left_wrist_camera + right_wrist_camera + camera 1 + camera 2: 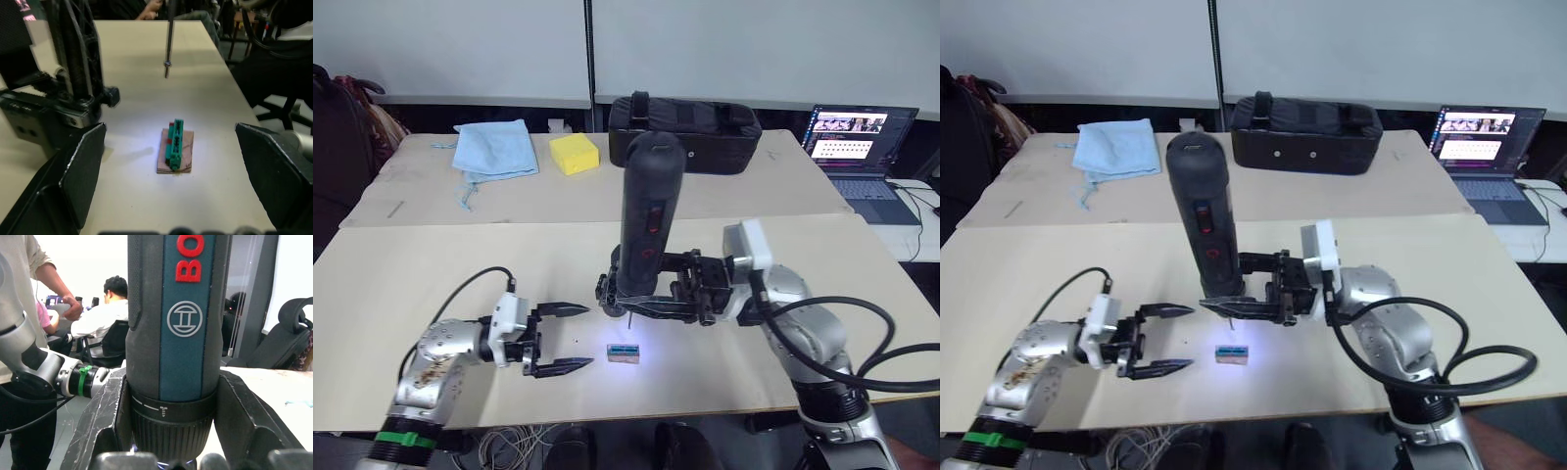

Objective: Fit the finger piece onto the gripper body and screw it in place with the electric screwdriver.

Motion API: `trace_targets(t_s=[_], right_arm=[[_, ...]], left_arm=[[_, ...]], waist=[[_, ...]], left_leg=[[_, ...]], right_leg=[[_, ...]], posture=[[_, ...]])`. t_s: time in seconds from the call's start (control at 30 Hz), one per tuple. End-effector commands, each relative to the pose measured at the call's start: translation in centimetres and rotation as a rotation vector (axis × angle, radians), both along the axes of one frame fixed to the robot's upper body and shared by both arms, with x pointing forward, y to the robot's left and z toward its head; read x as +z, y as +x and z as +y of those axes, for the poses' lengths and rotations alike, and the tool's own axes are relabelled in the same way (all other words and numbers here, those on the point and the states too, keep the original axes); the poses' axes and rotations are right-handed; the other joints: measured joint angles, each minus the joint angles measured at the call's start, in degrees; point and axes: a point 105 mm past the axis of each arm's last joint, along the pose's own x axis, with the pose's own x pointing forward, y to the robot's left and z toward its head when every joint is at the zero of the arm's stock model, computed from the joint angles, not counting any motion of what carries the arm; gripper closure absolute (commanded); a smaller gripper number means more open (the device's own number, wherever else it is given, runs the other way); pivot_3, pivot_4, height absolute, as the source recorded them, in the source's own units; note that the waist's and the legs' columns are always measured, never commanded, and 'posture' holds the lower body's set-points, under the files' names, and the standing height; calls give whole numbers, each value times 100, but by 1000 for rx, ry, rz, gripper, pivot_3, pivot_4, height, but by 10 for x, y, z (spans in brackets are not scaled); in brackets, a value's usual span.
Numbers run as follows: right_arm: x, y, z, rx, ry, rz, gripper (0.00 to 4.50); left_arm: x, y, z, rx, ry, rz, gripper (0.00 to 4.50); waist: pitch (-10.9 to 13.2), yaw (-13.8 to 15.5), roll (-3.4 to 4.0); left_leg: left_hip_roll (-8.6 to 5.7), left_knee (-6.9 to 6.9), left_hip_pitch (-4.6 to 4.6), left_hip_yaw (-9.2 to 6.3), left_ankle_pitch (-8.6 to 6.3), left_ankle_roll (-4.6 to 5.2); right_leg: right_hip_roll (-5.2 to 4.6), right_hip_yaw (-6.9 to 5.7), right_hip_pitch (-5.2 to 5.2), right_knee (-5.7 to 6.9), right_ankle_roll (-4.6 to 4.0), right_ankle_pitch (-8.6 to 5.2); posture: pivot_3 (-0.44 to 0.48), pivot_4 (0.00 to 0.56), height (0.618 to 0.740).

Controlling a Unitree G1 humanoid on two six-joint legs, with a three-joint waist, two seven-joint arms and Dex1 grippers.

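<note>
Beige tabletop (411, 294) carries everything. Right gripper (641, 305) clamps the screwdriver (646, 211) upright, bit hanging just above the table, its light pooling on a small green block (624, 351) just this side of the tip. Left gripper (570, 338) hovers to the left, fingers spread and empty. Far behind lie a bag (685, 122), yellow sponge (574, 154), blue cloth (491, 147) and laptop (857, 147).
</note>
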Motion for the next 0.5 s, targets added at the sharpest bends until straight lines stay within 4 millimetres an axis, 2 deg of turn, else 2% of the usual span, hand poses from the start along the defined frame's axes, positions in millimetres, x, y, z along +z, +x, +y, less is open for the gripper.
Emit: trace_targets(t_s=[0.03,0.13,0.27,0.37,0.5], right_arm=[[25,-11,-10,-2,67,-56,2585],[32,-10,-14,-25,78,-60,2585],[38,-10,-16,-33,85,-69,2585],[44,-9,-16,-31,98,-76,2585],[47,-7,-15,-27,102,-81,2585]], left_arm=[[33,-2,10,30,-69,10,30],[37,2,24,93,-55,50,30],[29,16,42,217,-5,30,30],[18,25,44,267,10,26,30],[-4,33,34,271,64,30,30]], waist=[[0,5,0],[1,2,1],[1,-3,1],[1,3,1],[2,16,0]], left_leg=[[-1,0,1,-1,0,0],[-1,0,2,0,0,0],[-2,-1,3,1,0,0],[-1,-2,1,1,0,0],[-4,-2,-1,2,0,0]], right_leg=[[-1,-2,1,-1,0,0],[0,-1,1,-3,1,0],[2,-1,0,-3,0,-1],[3,-3,0,-3,0,-1],[0,-2,1,-6,0,0]], posture=[[0,150,740],[0,150,740],[0,150,740],[0,150,740],[0,150,740]])
